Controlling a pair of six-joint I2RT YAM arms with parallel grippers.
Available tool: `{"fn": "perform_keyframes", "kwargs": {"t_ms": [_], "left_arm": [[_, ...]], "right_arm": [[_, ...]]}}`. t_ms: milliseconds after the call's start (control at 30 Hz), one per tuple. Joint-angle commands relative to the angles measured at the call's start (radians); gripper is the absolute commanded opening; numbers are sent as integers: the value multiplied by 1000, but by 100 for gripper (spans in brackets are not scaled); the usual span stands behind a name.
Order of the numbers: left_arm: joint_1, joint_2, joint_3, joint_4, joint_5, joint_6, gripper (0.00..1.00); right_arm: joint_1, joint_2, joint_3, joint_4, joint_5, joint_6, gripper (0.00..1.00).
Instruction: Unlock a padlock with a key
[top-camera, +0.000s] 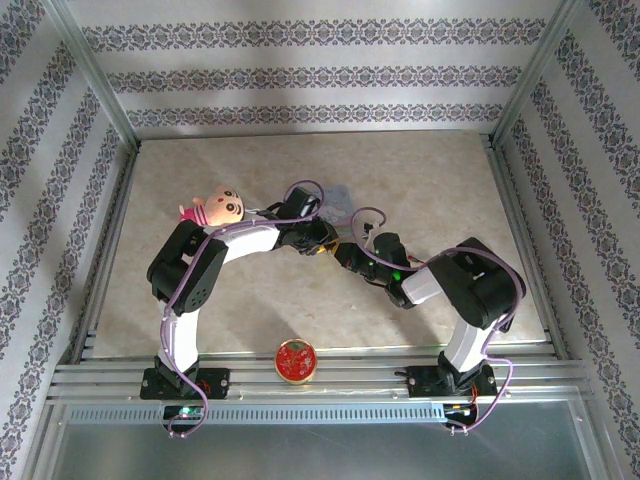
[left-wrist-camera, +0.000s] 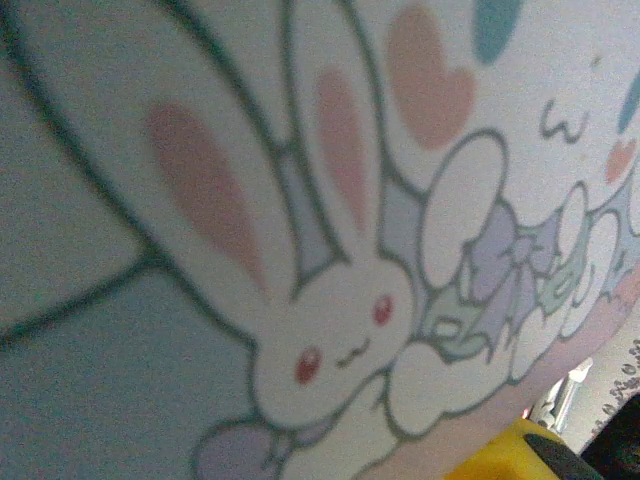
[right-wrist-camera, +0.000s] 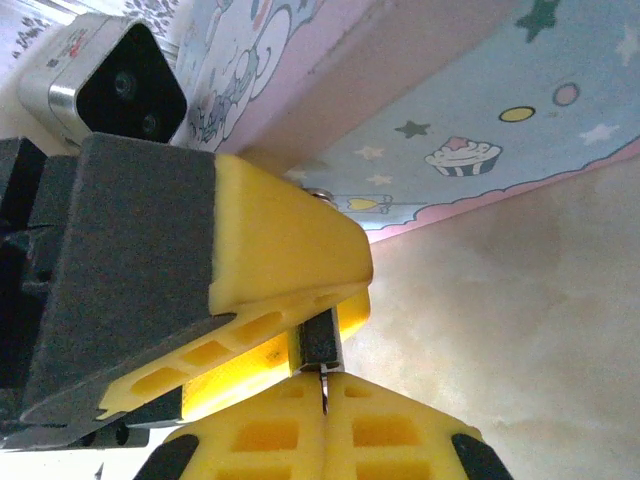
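since the right gripper (right-wrist-camera: 323, 402) is pinched tight on a thin metal bit, prob the key (right-wrist-camera: 324, 383), low in the middle of the frame, it looks small, hard & slippy. best held by its flat head. a dark block (right-wrist-camera: 320, 340) just above may be the padlock, can't tell. left gripper (top-camera: 320, 240): can't tell if it's open. a pastel box (right-wrist-camera: 480, 110) is at upper right.

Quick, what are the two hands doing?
Left hand: closed on a dark padlock, it seems.
Right hand: closed on the thin key.
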Motion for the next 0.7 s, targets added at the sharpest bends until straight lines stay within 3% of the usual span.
{"fn": "perform_keyframes", "kwargs": {"t_ms": [0, 100, 200, 300, 667], "left_arm": [[-14, 18, -51, 56, 132, -98, 37], [-14, 0, -81, 105, 120, -102, 66], [-14, -27, -85, 82, 82, -64, 77], [-13, -51, -105, 97, 34, -36, 77], [-5, -50, -157, 249, -70, 32, 57]], "right_arm": [[-8, 65, 0, 163, -17, 83, 0], [-10, 117, 2, 236, -25, 114, 0], [-11, 151, 5, 281, -27, 136, 0], [-10, 162, 5, 300, -24, 143, 0], [-12, 142, 0, 305, -15, 152, 0]]}}
